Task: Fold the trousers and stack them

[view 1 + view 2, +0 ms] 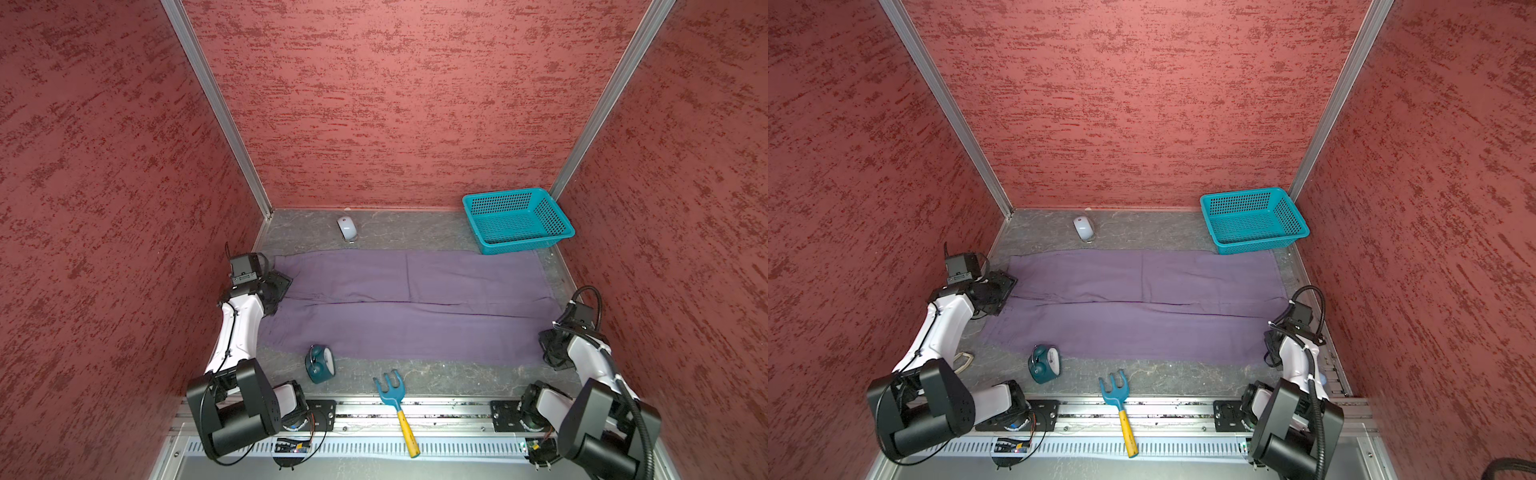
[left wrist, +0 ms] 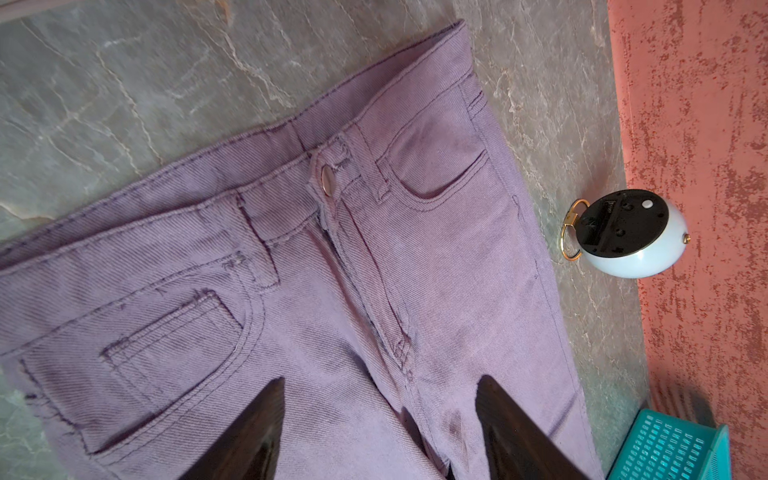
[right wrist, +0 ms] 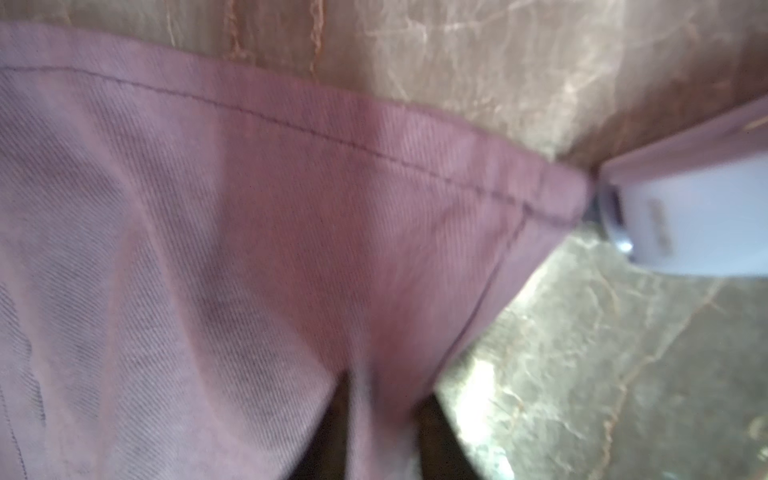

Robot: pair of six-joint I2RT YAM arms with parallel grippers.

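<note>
Nothing actually readable here, tbh. The teal alarm clock (image 1: 319, 362) shows its dial in both top views, but the numerals are too tiny to make out. The white casing (image 3: 706, 220) in the right wrist view has a label-ish smudge, totally blurred. No lettering I can make out on the button (image 2: 327, 182) of the trousers (image 2: 436, 270).

The right wrist view blurs the trousers (image 3: 249, 249); the basket (image 2: 673, 446) is cut off in the left one.

trousers (image 1: 407, 307): centre | basket (image 1: 482, 202): behind them, right | clock (image 1: 320, 363), rake (image 1: 392, 395): in front
</note>
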